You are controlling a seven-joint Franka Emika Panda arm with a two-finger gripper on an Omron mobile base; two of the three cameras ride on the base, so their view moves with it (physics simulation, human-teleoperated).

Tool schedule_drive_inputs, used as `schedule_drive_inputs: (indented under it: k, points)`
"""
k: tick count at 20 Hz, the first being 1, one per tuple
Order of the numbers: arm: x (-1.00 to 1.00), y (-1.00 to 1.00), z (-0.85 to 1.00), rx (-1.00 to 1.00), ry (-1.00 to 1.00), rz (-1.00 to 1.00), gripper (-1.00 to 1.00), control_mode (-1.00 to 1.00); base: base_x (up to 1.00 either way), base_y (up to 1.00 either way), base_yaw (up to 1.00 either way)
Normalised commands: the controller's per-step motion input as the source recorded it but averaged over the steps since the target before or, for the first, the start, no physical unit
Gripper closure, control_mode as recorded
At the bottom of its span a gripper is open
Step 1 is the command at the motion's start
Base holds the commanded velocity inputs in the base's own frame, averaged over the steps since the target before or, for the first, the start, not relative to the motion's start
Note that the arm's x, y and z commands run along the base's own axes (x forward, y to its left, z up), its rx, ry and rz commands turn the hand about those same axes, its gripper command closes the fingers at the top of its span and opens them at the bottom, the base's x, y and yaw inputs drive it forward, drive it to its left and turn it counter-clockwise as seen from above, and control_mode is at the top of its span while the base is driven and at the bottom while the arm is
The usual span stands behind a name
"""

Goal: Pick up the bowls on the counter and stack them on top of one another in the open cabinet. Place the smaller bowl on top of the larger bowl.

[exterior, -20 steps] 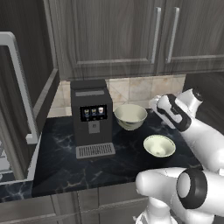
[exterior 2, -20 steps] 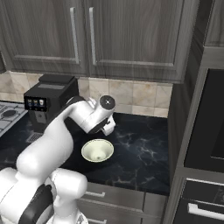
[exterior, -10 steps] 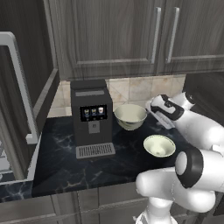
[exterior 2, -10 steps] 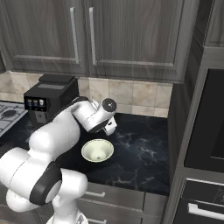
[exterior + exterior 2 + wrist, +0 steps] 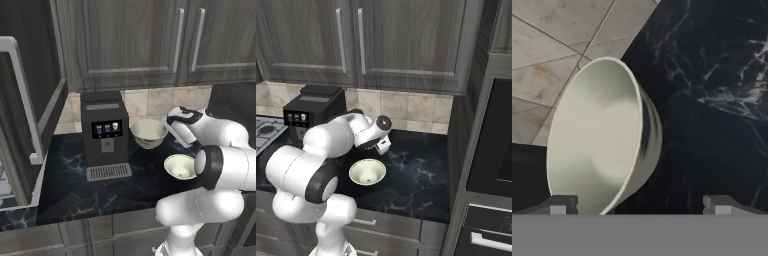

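The larger bowl (image 5: 148, 132), deep and mottled, stands on the black counter (image 5: 75, 185) beside the coffee machine. The smaller bowl (image 5: 180, 166) (image 5: 367, 172), plain cream, sits in front of it to the right, under my forearm. My gripper (image 5: 169, 131) hovers just right of the larger bowl, open and holding nothing. In the hand view the larger bowl (image 5: 602, 145) is very close; my gripper (image 5: 640, 206) has the bowl's near wall between its spread fingertips (image 5: 559, 205). The open cabinet (image 5: 52, 112) is at the left, its door carrying a long silver handle (image 5: 22, 90).
A black coffee machine (image 5: 104, 135) (image 5: 311, 110) stands left of the larger bowl, close to it. Closed double-door wall cabinets (image 5: 150, 40) hang overhead. A gas hob (image 5: 263, 132) lies at the far left and a tall oven unit (image 5: 491, 150) bounds the counter's right end.
My hand has moved left toward the larger bowl and the arm's elbow has swung round. The jaws stayed open and both bowls are where they were.
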Motion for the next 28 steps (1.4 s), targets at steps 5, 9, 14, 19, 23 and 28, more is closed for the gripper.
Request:
schedule_drive_inputs:
  k: [5,9,14,19,23,28]
  points:
    - [0.35,0.0,-0.28,0.03,0.0,0.0,-1.0,-1.0,0.0,0.0,0.0]
    - [0.35,0.0,-0.27,0.02,0.0,0.0,-1.0,-1.0,0.0,0.0,0.0]
    - [0.33,0.0,-0.28,0.03,0.0,0.0,-1.0,-1.0,0.0,0.0,0.0]
    - [0.33,0.0,-0.27,0.02,0.0,0.0,-1.0,-1.0,0.0,0.0,0.0]
    - [0.34,0.0,-0.26,0.02,0.0,0.0,1.0,-1.0,0.0,0.0,0.0]
    - [0.33,0.0,-0.25,0.02,0.0,0.0,1.0,-1.0,0.0,0.0,0.0]
